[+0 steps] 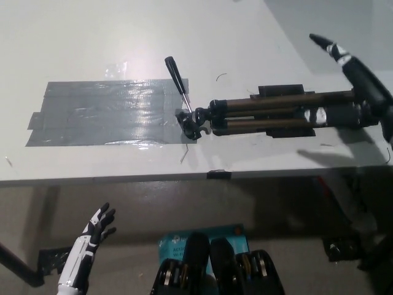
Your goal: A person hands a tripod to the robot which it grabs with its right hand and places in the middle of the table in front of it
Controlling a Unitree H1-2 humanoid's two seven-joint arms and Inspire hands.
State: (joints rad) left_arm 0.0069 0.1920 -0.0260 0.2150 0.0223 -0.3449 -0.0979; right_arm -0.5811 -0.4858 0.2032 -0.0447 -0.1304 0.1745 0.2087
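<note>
Bronze-legged tripod (270,112) lies released on the table (123,49), just below the raised, open right hand (356,70); left hand (98,227) idles spread.

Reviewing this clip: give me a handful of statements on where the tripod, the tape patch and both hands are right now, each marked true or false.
1. The folded black-and-bronze tripod lies flat on the white table. True.
2. The black right hand grips the tripod's legs. False: it is open, raised off them.
3. The tripod's head touches the grey tape patch. True: at the patch's right edge.
4. The white left hand rests on the tape. False: it hangs open below the table's edge.
5. A person's hand holds the tripod. False: none is visible.
</note>
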